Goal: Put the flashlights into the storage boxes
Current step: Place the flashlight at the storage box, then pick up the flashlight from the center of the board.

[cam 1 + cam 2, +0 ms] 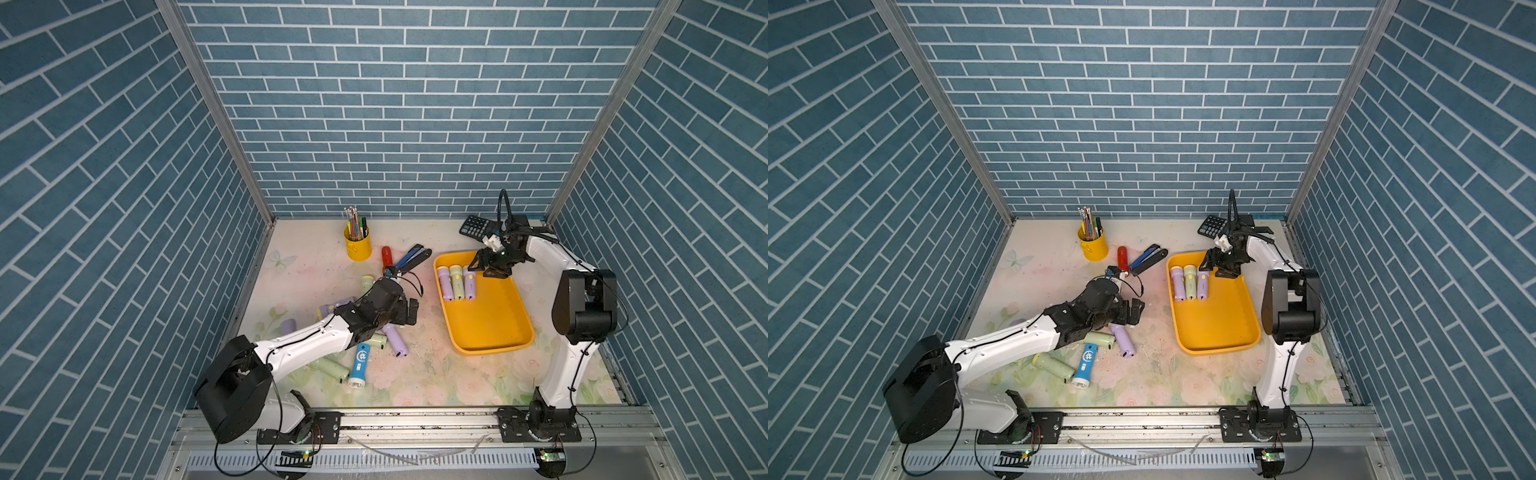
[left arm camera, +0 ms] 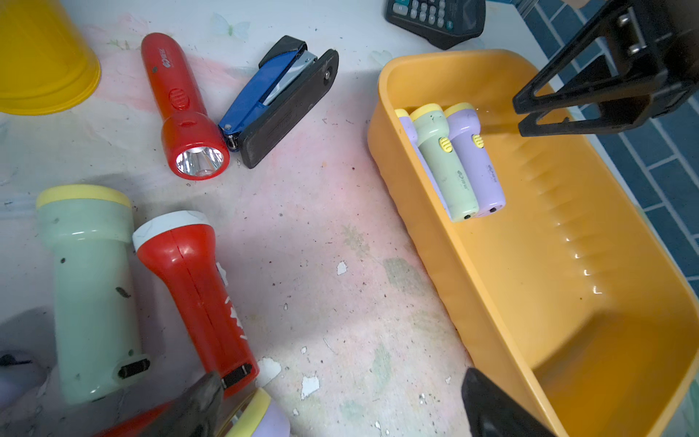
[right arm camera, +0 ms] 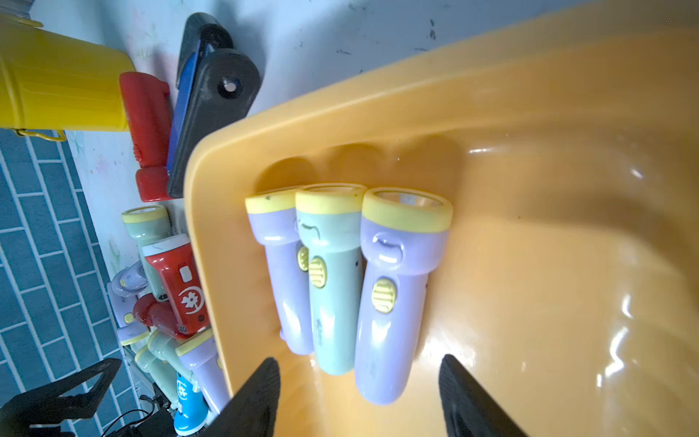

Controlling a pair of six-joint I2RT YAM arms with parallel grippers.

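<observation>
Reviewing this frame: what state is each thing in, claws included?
yellow tray: holds three flashlights, mostly bare.
three flashlights: lying side by side at its far end.
right claw: open, empty, over the tray.
left claw: open, empty.
stapler: hinged open.
red flashlight: lying beside the stapler, outside the tray.
blue flashlight: lying on the table, outside the tray.
pen cup: upright, holding pens.
</observation>
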